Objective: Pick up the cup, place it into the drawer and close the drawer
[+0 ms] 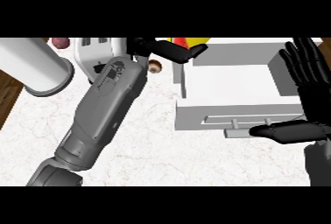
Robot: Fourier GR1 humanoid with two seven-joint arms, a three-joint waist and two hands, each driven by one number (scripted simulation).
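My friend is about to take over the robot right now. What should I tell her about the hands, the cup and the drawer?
Left hand: stretched to the far side of the counter, fingers beside the yellow and red cup, just past the drawer's back left corner.
Right hand: open, fingers up, at the view's right edge beside the drawer, thumb near the handle.
Drawer: pulled open; nothing shows inside it.
Done: left hand is beside the cup.
Left: grasp the cup, move it over the drawer, set it in, let go, then push the drawer shut.
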